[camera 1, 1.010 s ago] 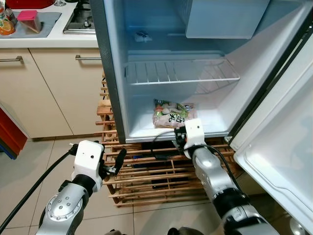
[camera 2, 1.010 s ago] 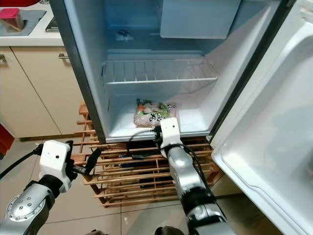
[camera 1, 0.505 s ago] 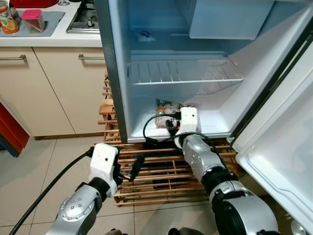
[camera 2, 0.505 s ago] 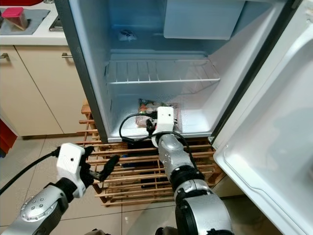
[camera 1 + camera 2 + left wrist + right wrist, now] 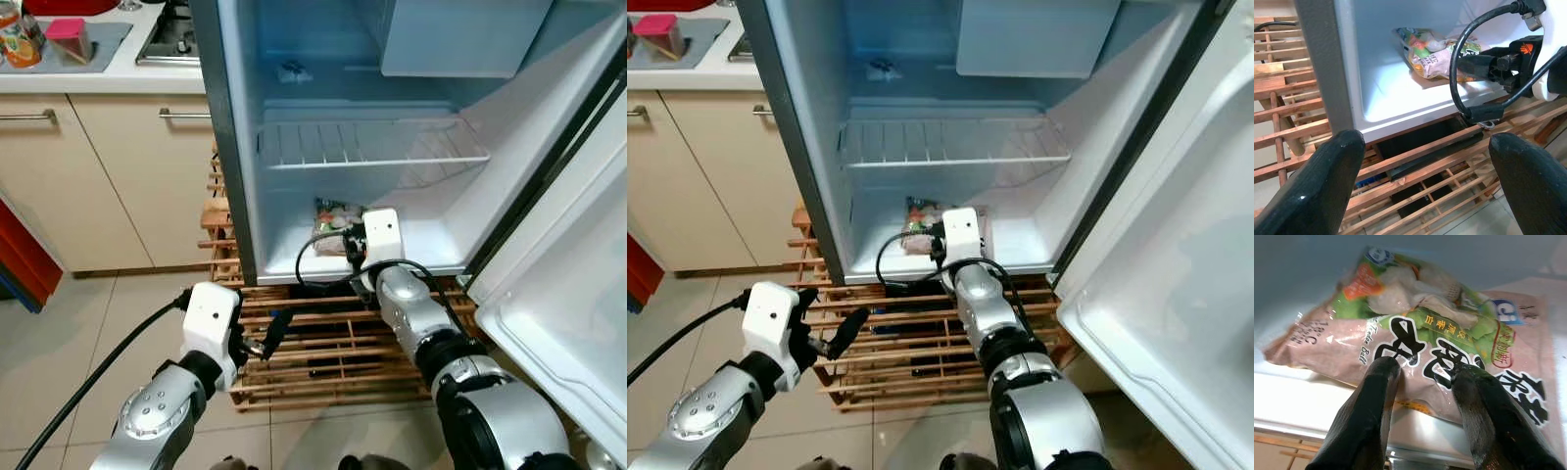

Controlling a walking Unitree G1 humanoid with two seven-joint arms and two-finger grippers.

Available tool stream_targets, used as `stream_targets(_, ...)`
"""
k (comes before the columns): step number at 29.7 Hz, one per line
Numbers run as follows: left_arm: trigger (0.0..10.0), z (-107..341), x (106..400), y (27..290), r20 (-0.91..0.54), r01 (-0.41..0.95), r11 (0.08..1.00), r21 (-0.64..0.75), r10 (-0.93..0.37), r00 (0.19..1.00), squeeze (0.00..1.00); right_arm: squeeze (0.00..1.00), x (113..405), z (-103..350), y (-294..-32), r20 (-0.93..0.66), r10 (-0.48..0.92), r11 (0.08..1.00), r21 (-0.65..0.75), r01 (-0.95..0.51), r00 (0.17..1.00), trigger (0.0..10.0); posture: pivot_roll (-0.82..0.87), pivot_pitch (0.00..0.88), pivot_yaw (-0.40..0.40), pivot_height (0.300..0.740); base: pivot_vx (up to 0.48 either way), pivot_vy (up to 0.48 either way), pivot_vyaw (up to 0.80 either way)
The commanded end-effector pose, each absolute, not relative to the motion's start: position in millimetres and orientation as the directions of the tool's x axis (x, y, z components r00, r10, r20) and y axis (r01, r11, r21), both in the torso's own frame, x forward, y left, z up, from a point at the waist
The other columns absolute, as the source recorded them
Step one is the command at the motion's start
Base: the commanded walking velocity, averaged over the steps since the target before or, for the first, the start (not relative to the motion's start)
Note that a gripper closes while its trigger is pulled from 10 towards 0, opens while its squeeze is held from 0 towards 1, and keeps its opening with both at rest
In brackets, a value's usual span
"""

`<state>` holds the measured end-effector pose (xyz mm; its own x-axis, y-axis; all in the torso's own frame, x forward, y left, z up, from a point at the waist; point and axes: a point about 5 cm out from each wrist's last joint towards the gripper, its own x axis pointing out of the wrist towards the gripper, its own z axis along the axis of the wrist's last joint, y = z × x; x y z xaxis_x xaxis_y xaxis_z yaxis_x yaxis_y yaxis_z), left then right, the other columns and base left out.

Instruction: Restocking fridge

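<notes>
Right end effector [image 5: 1422, 377], parted, reaches for the bag [image 5: 1415, 338] at mid-frame; left end effector [image 5: 1425, 181] open, lower left, idle

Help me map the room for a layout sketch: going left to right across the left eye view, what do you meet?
Kitchen counter → cabinet doors → fridge's left wall → wire shelf → open fridge door.

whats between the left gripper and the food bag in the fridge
In the left wrist view, the fridge's front lip and the right arm's black cable lie between the left gripper and the food bag.
</notes>
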<state>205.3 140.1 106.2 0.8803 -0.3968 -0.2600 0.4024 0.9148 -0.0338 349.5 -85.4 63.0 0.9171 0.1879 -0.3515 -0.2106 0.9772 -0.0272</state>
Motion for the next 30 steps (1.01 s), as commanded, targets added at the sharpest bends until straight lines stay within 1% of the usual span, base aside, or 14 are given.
stream_targets(1, 10.0, 108, 205, 139, -0.263, 0.41, 0.912, -0.03, -0.403, 0.877, 0.0, 0.0, 349, 58, -91, -0.386, 0.158, 0.982, -0.034, -0.185, 0.909, 10.0, 0.07, 0.083, -0.023, 0.74, 0.0, 0.0, 0.0)
stream_targets(3, 10.0, 108, 205, 139, -0.263, 0.41, 0.912, -0.03, -0.403, 0.877, 0.0, 0.0, 349, 58, -91, -0.386, 0.158, 0.982, -0.034, -0.185, 0.909, 10.0, 0.07, 0.083, -0.023, 0.74, 0.0, 0.0, 0.0)
stream_targets(5, 10.0, 109, 202, 143, -0.269, 0.405, 0.914, -0.02, -0.395, 0.879, 0.0, 0.0, 357, 68, -91, -0.395, 0.136, 0.991, 0.042, -0.13, 0.909, 10.0, 0.11, 0.1, -0.025, 0.74, 0.0, 0.0, 0.0)
stream_targets(7, 10.0, 110, 200, 144, -0.273, 0.401, 0.916, -0.016, -0.39, 0.879, 0.0, 0.0, 362, 74, -90, -0.39, 0.132, 0.991, 0.058, -0.118, 0.911, 10.0, 0.11, 0.102, -0.025, 0.74, 0.0, 0.0, 0.0)
stream_targets(12, 10.0, 110, 193, 148, -0.288, 0.394, 0.919, -0.007, -0.379, 0.879, 0.0, 0.0, 375, 96, -86, -0.36, 0.117, 0.993, 0.038, -0.111, 0.926, 10.0, 0.14, 0.122, -0.031, 0.74, 0.0, 0.0, 0.0)
stream_targets(14, 10.0, 110, 192, 150, -0.294, 0.391, 0.92, -0.004, -0.375, 0.879, 0.0, 0.0, 381, 109, -80, -0.339, 0.124, 0.992, 0.034, -0.119, 0.933, 10.0, 0.15, 0.124, -0.033, 0.74, 0.0, 0.0, 0.0)
stream_targets(20, 10.0, 110, 192, 150, -0.298, 0.391, 0.92, -0.002, -0.374, 0.878, 0.0, 0.0, 383, 113, -76, -0.341, 0.12, 0.993, 0.034, -0.115, 0.932, 10.0, 0.15, 0.125, -0.034, 0.74, 0.0, 0.0, 0.0)
stream_targets(24, 10.0, 110, 193, 146, -0.295, 0.394, 0.919, -0.007, -0.378, 0.878, 0.0, 0.0, 388, 129, -70, -0.256, 0.128, 0.992, 0.035, -0.123, 0.958, 10.0, 0.13, 0.114, -0.039, 0.74, 0.0, 0.0, 0.0)
stream_targets(26, 10.0, 110, 193, 145, -0.294, 0.394, 0.919, -0.008, -0.379, 0.877, 0.0, 0.0, 388, 130, -70, -0.243, 0.127, 0.992, 0.037, -0.121, 0.962, 10.0, 0.12, 0.112, -0.041, 0.74, 0.0, 0.0, 0.0)
stream_targets(28, 10.0, 109, 193, 142, -0.292, 0.398, 0.917, -0.011, -0.383, 0.876, 0.0, 0.0, 385, 124, -69, -0.236, 0.118, 0.993, 0.045, -0.111, 0.965, 10.0, 0.11, 0.108, -0.041, 0.74, 0.0, 0.0, 0.0)
stream_targets(30, 10.0, 109, 195, 141, -0.288, 0.401, 0.916, -0.012, -0.388, 0.876, 0.0, 0.0, 374, 107, -65, -0.26, 0.119, 0.992, 0.078, -0.102, 0.958, 10.0, 0.1, 0.096, -0.041, 0.74, 0.0, 0.0, 0.0)
